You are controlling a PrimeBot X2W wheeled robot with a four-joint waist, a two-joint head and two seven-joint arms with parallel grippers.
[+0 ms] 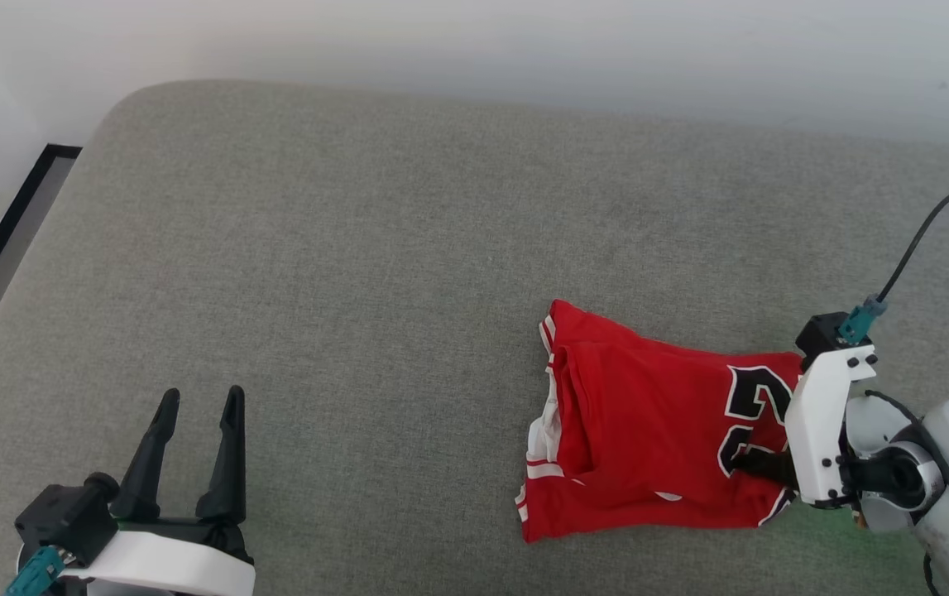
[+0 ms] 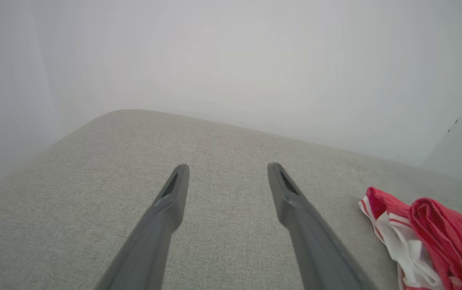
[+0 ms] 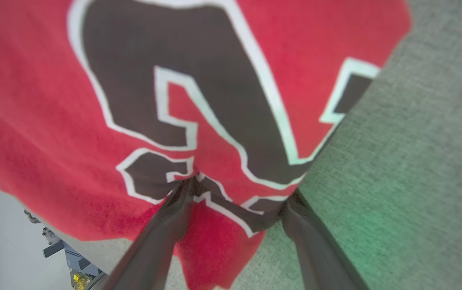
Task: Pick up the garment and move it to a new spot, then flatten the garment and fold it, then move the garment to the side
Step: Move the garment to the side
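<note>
Grey cushion (image 1: 358,248) bears one garment (image 1: 648,430); left hand (image 1: 202,394) and right hand (image 3: 239,191) both splayed open.

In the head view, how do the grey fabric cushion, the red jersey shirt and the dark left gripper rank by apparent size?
Largest: grey fabric cushion.
Then: red jersey shirt.
Smallest: dark left gripper, although nearness to the camera enlarges it.

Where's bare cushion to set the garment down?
Widest free patch: the cushion between the left gripper and the garment. Also free: the far strip between garment and wall. Crowded: near right, where the open right gripper presses on the garment.
</note>
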